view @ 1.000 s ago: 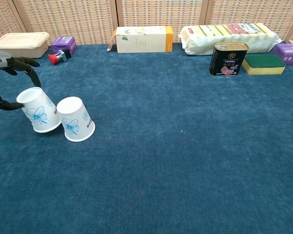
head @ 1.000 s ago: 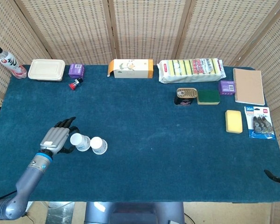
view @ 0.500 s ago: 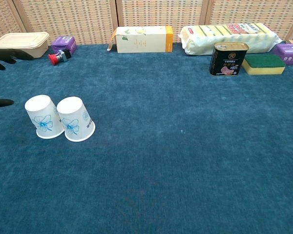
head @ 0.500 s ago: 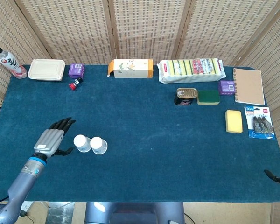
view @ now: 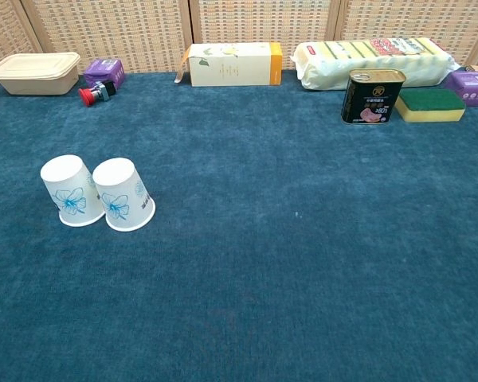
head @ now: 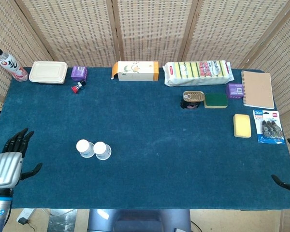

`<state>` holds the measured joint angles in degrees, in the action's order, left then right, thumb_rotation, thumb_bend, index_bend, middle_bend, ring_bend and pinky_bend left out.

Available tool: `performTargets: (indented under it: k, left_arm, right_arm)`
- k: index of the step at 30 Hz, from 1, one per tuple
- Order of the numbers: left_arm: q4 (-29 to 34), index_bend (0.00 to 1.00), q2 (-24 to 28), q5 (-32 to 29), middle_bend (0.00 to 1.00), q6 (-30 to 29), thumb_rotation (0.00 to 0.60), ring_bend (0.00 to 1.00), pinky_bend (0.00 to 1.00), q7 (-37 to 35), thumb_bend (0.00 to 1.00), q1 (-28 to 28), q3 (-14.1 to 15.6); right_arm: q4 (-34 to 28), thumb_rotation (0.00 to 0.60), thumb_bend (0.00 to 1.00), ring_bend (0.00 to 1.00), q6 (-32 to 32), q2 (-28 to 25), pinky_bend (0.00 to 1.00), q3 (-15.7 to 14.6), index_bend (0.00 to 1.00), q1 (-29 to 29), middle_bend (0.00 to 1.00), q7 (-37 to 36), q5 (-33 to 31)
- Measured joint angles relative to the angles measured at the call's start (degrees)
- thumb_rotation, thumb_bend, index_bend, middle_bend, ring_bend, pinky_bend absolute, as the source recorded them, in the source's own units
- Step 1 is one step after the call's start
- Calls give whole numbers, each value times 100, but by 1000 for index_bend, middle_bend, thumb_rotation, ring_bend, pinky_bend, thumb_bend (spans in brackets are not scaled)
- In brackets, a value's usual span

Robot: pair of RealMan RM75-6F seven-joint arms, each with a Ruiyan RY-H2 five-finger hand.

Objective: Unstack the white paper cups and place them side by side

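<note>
Two white paper cups with blue flower prints stand upside down, side by side and touching, on the blue cloth: the left cup [head: 84, 148] [view: 72, 192] and the right cup [head: 102, 150] [view: 123, 194]. My left hand [head: 8, 158] hovers at the table's left edge, well left of the cups, fingers spread and holding nothing; the chest view does not show it. Only dark fingertips of my right hand [head: 289, 181] show at the right edge of the head view, holding nothing that I can see.
Along the back stand a bottle [head: 7, 64], a beige lunch box [head: 48, 72], a purple box [head: 79, 73], a tissue carton [head: 136, 71] and a sponge pack [head: 198, 72]. A tin can [head: 193, 99], green sponge [head: 215, 100], notebook [head: 257, 89] and yellow sponge [head: 242, 125] sit at the right.
My left hand let go of the left cup, which settled upside down beside the other, then pulled back left to the table edge and out of the chest view.
</note>
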<state>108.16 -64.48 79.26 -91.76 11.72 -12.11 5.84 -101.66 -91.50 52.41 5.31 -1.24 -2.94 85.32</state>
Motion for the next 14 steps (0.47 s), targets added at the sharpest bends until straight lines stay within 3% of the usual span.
performTargets:
  k: [14]
  left_arm:
    - [-442, 0, 179, 792, 0, -22, 600, 0, 82, -256, 214, 373, 81]
  right_arm:
    - [-6, 600, 11, 0, -29, -1, 0, 33, 86, -21, 0, 32, -62]
